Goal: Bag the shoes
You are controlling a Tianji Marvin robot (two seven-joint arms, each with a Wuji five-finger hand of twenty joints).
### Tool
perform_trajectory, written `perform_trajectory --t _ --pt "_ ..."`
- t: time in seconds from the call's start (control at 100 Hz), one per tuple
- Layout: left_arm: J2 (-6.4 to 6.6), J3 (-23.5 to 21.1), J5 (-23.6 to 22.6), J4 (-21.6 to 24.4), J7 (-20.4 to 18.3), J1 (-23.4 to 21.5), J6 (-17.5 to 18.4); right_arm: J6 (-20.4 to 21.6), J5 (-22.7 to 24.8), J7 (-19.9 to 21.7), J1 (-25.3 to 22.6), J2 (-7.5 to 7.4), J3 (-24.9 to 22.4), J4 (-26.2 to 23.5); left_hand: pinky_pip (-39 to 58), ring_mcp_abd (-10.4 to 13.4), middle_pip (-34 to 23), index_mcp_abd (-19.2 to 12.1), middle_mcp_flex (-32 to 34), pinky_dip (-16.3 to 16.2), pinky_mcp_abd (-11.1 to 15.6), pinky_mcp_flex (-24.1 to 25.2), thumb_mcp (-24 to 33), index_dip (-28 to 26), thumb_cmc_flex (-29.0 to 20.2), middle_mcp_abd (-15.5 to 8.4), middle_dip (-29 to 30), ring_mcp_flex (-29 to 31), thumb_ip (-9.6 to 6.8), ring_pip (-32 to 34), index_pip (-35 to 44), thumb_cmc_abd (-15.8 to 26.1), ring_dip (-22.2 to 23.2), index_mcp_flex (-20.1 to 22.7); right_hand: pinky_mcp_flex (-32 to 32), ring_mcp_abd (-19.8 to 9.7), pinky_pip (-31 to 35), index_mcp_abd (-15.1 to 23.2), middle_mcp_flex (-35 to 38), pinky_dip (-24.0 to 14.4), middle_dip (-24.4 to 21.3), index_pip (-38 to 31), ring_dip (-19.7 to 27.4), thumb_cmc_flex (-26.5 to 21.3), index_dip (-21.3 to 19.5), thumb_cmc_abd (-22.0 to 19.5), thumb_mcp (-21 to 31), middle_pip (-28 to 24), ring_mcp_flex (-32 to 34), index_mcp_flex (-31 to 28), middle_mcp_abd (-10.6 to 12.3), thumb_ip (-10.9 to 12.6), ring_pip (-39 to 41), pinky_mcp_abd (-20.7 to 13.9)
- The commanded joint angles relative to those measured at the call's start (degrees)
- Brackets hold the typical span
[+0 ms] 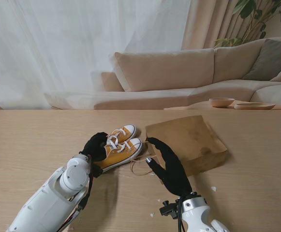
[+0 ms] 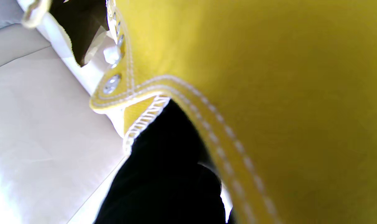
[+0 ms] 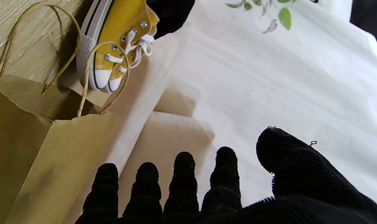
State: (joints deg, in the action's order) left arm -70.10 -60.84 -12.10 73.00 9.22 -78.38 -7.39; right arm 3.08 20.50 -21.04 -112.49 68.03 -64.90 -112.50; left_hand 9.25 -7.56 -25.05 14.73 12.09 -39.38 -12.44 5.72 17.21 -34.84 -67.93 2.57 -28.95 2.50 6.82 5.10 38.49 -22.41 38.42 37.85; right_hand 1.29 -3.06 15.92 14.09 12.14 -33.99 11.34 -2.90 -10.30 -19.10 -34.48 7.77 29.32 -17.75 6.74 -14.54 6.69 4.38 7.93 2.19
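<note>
Wide bare wood on the table (image 1: 29, 145) to the left, and also nearer to me between the two arms; free strip on the right up to the table's far edge. Pair of yellow shoes (image 1: 121, 145) near the middle, lying side by side, toes pointing away and to the right, touching or almost touching the mouth of the brown paper bag (image 1: 191, 140). Bag on its side just right of the shoes, cord handles (image 1: 140, 166) spread on the wood nearer to me. Left hand (image 1: 96, 145) closed on the heel end of the nearer shoe, with black fingers (image 2: 169, 174) at the collar in the left wrist view. Right hand (image 1: 167, 162) empty, fingers (image 3: 182, 174) stretched and apart, beside the bag's mouth; touching the paper or not, cannot tell. No brand or writing readable on shoes or bag.
</note>
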Motion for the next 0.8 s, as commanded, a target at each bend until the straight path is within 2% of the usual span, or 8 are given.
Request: perform_trajectory --t 0.0,0.26,0.53,0.64,0.7,0.79 --pt "0.33 -0.89 0.10 1.46 0.26 -0.57 0.92 -0.28 -0.15 0.88 -0.12 0.38 0.27 0.06 -0.53 1.88 -0.94 -5.25 -0.54 0.78 2.04 -0.31 4.47 -5.05 -6.04 -1.23 -0.86 -1.24 -2.20 0.02 12.89 9.39 -0.92 4.60 -0.23 -0.72 0.63 -0.06 -0.95 0.66 0.17 -0.16 -0.15 -0.71 -0.61 -0.51 -1.60 -1.10 0.13 -0.43 0.81 -1.92 0.34 -0.72" --pt "0.77 -4.78 -0.17 2.83 1.54 -2.99 7.55 -0.58 -0.06 0.82 0.13 0.41 0.48 0.23 -0.74 1.99 -0.79 -5.02 -0.56 1.38 1.90 -0.38 5.12 -5.54 -6.04 -1.48 -1.27 -1.23 -2.09 0.20 12.26 8.99 -1.26 5.40 -0.23 -0.74 0.63 -0.08 -0.90 0.67 0.16 -0.20 -0.13 -0.73 -0.61 -0.44 -1.59 -1.13 0.14 -0.46 0.85 -1.89 0.35 -0.70" --pt "1.91 -8.62 -0.99 7.13 -0.18 -6.46 11.85 -1.27 0.72 0.44 0.38 0.45 0.75 0.38 -0.73 1.98 -0.42 -4.88 -0.50 1.67 1.77 -0.40 5.39 -5.87 -6.04 -1.52 -1.31 -1.23 -2.06 0.19 11.93 8.78 -1.53 5.92 -0.57 -0.82 0.75 -0.30 -0.61 0.66 0.57 -0.63 -0.23 -2.10 -0.70 0.71 -1.19 -1.98 0.33 -1.39 0.79 -1.75 0.67 -0.73" --pt "2.39 -10.34 -1.15 9.55 -1.15 -8.47 13.18 -2.58 2.63 0.52 0.52 0.25 0.81 0.09 -0.70 1.88 -0.33 -4.50 -0.52 1.74 1.70 -0.37 5.69 -5.93 -6.04 -1.49 -1.32 -1.25 -2.09 0.20 11.69 8.70 -1.61 5.99 -1.10 -0.48 0.81 -0.10 -0.70 0.79 1.31 -1.41 -0.84 -6.01 -0.67 2.99 0.28 -3.62 0.72 -2.27 0.70 -0.92 2.64 -0.50" --pt "2.72 -11.32 -1.62 10.90 -1.78 -9.71 13.84 -3.65 4.14 0.44 0.89 0.15 0.95 0.01 -0.70 1.95 -0.27 -4.63 -0.50 1.80 1.74 -0.38 5.54 -6.08 -6.04 -1.56 -1.31 -1.25 -1.99 0.19 11.62 8.76 -1.68 5.85 -1.76 -0.38 0.93 -0.09 -0.73 1.01 3.28 -3.27 -0.75 -7.91 -0.43 4.70 1.31 -8.14 0.84 -3.55 0.33 0.81 4.31 -0.17" --pt "3.17 -12.95 -2.24 12.84 -2.63 -11.67 15.18 -5.94 7.19 1.97 1.69 -0.45 0.79 -0.50 -0.67 1.95 -0.21 -4.47 -0.51 1.85 1.67 -0.36 5.57 -6.14 -6.04 -1.52 -1.31 -1.25 -1.93 0.20 11.41 8.79 -1.73 5.77 -2.32 -0.25 1.09 -0.29 -0.87 1.23 4.14 -5.50 -1.14 -7.87 -0.16 6.06 4.57 -10.76 0.86 -4.19 0.13 2.35 5.95 0.11"
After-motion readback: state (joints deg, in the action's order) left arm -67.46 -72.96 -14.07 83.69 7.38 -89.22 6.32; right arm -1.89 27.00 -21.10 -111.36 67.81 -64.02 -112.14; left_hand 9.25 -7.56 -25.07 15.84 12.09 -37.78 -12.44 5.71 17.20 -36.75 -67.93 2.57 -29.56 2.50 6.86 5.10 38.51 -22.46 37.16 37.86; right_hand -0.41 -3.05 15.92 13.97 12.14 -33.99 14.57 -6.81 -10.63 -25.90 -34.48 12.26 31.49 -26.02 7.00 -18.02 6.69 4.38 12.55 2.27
